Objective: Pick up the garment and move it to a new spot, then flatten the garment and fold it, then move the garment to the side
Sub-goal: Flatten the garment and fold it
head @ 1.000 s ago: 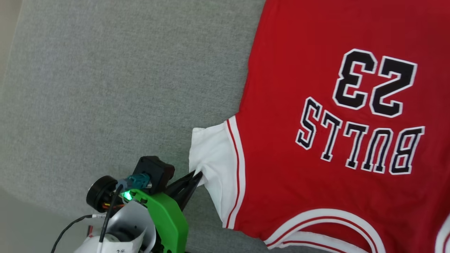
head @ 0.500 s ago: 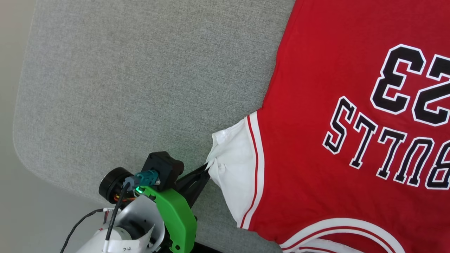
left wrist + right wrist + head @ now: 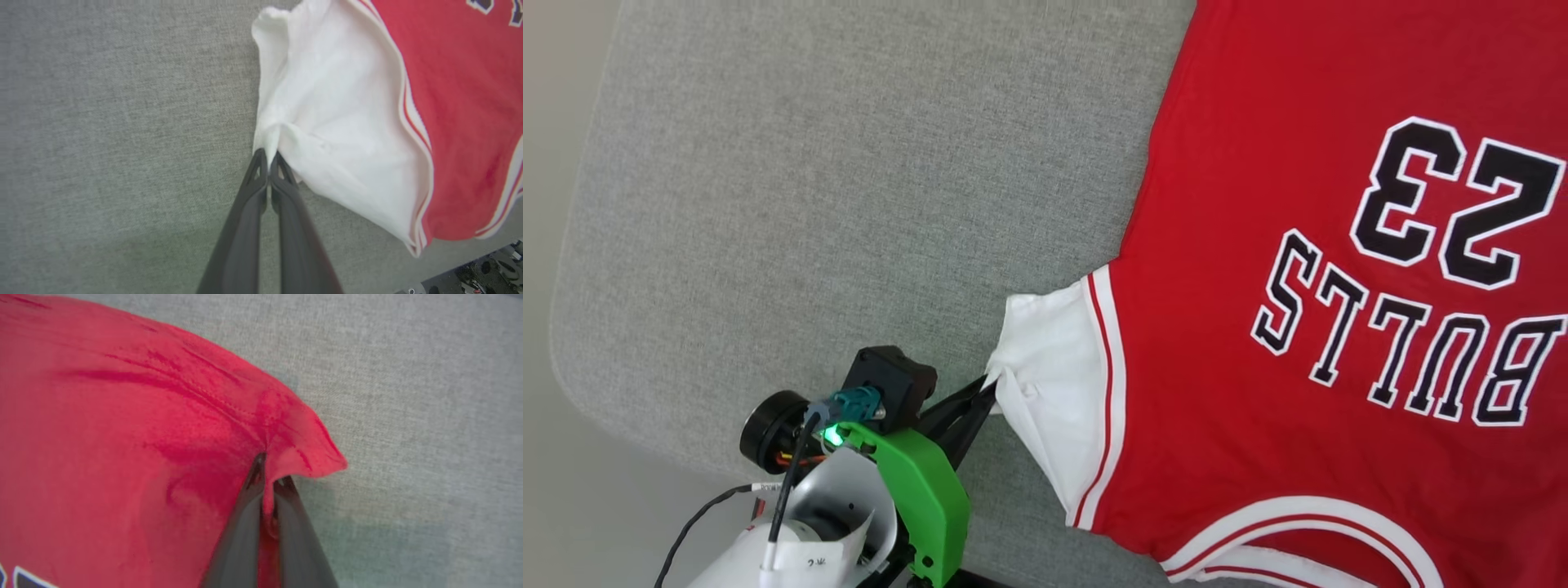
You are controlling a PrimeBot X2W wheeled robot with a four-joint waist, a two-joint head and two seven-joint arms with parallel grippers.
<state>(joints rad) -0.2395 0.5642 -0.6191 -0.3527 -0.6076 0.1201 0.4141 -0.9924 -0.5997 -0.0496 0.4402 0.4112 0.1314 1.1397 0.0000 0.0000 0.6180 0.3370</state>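
The garment (image 3: 1241, 163) lay spread on the grey desk (image 3: 809, 204). The left gripper (image 3: 988, 390) was clamped on its white sleeve (image 3: 327, 122), and the right gripper (image 3: 269, 471) on a red corner. To flatten it well, I think both should pull outward evenly and low.

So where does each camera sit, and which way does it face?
Head view: on the head, facing down at the jersey on the grey surface; left pincer shows lower left.
Left wrist view: on that wrist, looking along the left pincer, shut on the white sleeve.
Right wrist view: on that wrist, looking along the right pincer, shut on the jersey's red edge.
Shared: head and left wrist both show that sleeve.
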